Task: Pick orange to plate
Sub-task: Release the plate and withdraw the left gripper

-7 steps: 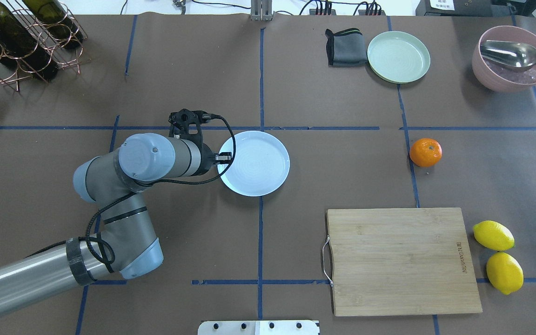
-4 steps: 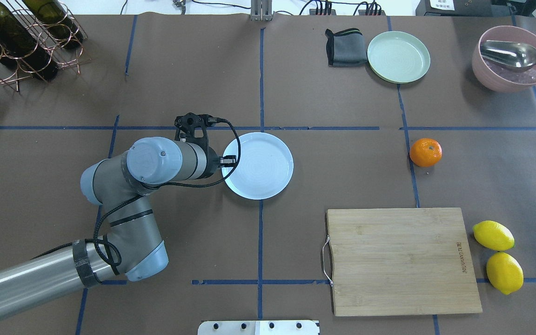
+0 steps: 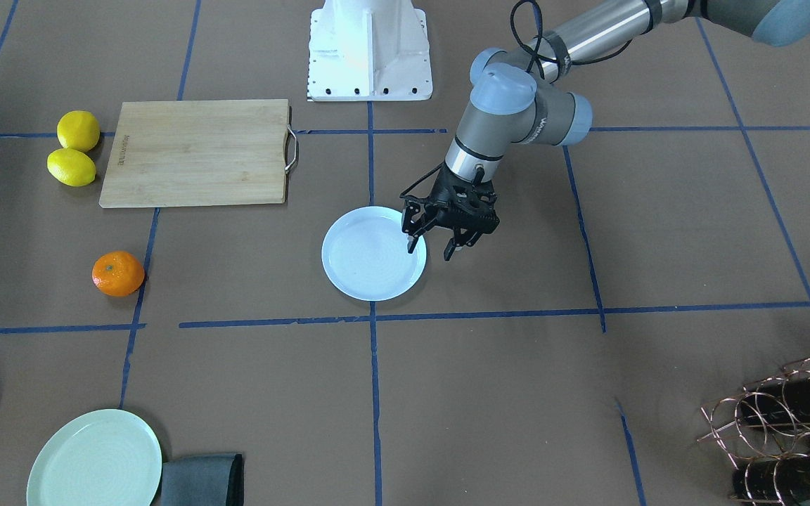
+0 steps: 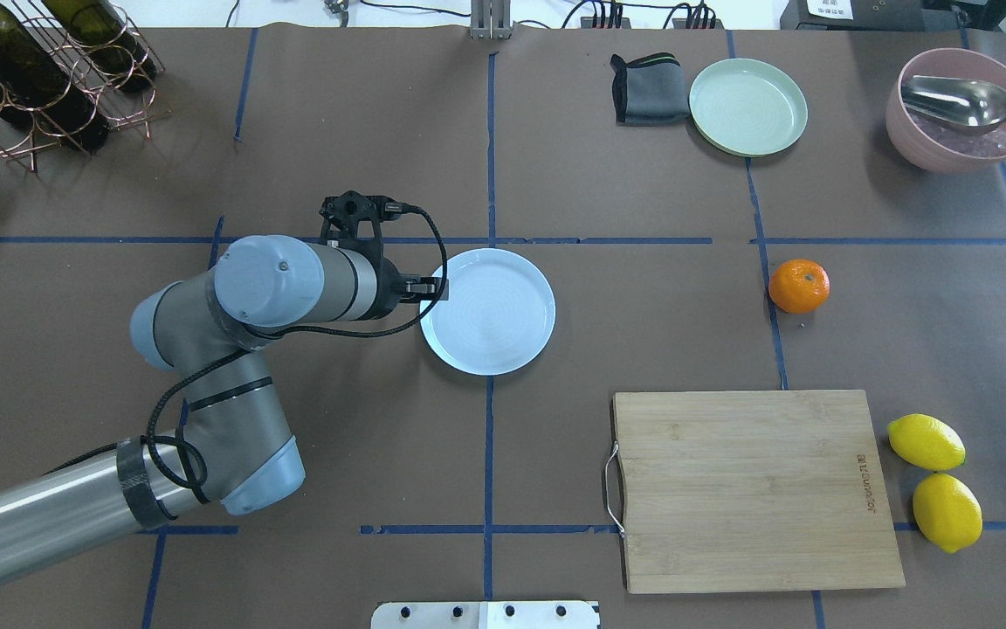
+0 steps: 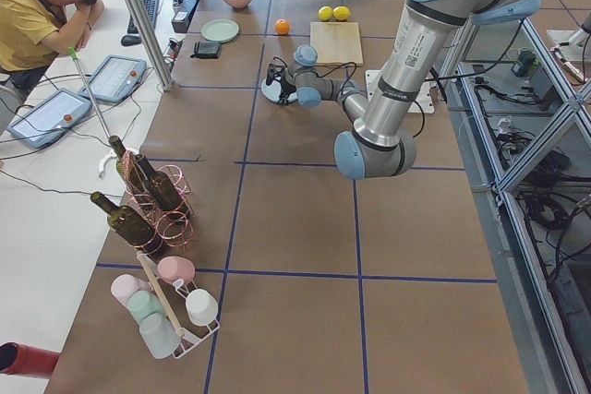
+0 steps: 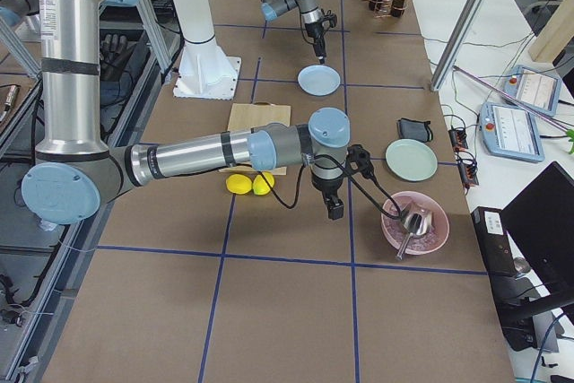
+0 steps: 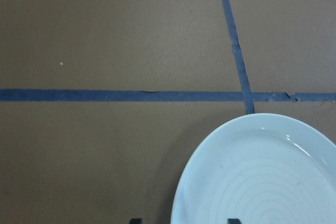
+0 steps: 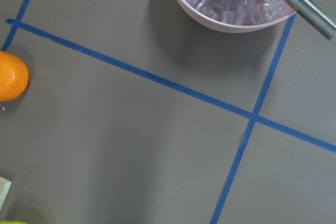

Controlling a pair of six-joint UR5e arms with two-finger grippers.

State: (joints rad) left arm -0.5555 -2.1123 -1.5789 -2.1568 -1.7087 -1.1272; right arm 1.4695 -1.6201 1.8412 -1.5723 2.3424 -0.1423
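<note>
The orange lies alone on the brown table, right of centre; it also shows at the left edge of the right wrist view. The pale bluish-white plate sits empty near the table's middle. My left gripper hangs open over the plate's rim on the arm's side, one finger above the plate and one outside it, holding nothing. Its wrist view looks down on the plate. My right gripper hovers near the orange and the pink bowl; it is open.
A wooden cutting board lies near the front right, with two lemons beside it. At the far right are a mint-green plate, a grey cloth and a pink bowl holding ice and a scoop. A wine rack stands far left.
The plate has slid a little to the right, with the left gripper at its rim. The left wrist has since shifted slightly toward the far side. The orange has not moved.
</note>
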